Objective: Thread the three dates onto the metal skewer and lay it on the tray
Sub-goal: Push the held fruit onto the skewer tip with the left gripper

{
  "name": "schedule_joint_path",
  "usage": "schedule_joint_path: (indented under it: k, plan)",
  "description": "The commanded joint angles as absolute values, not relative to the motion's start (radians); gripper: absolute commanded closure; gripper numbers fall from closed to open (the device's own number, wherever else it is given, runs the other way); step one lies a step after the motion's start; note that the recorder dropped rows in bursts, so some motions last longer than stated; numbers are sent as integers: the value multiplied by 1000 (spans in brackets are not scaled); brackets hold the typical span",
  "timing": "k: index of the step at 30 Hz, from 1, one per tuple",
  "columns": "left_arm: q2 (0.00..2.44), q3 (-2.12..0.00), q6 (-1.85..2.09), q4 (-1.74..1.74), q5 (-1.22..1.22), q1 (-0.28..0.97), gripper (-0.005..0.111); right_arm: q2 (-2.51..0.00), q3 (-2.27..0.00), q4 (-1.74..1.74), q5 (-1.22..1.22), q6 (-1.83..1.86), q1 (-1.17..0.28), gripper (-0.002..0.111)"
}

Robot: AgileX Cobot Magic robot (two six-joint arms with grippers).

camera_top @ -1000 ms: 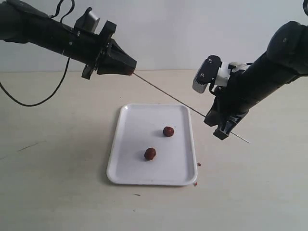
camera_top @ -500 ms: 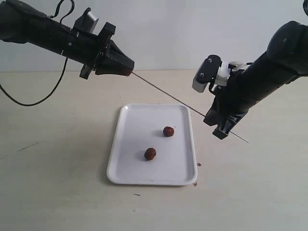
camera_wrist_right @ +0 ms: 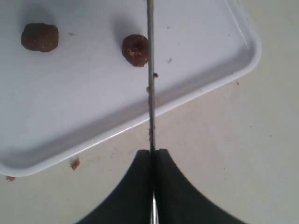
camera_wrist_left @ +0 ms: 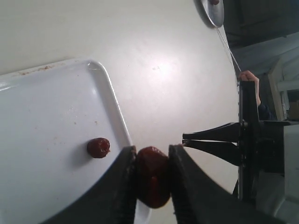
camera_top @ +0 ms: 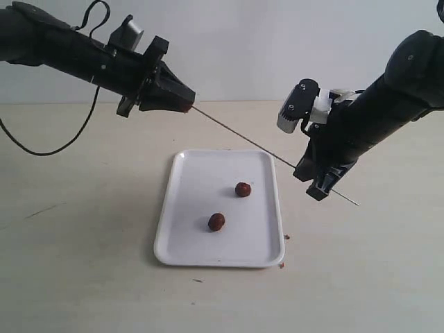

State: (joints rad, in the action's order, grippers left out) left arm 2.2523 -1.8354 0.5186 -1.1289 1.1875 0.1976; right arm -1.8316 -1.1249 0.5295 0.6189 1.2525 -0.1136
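Piercing first date (camera_wrist_left: pixel 152 179), pinched in left gripper (camera_wrist_left: pixel 153 151); right gripper (camera_wrist_right: pixel 153 154) clamped on skewer (camera_top: pixel 243 137); next: push straight along it.

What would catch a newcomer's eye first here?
The metal skewer, slanting through the air above the tray between both arms. The right fingers pinch it near its lower end; the left fingers grip a date at its upper end. Two more dates lie on the tray.
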Motion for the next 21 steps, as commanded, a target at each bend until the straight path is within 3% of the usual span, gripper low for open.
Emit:
schedule_joint_path:
  k: [1,21]
  plan:
    - [2273,-1841,526,-1136,1182,218,81,-1829,-1124,553,604,1262,-109,108]
    - [2277,-1841,572,-1241,1218,269,81,-1829,-1124,873,617,1357,-109,108]
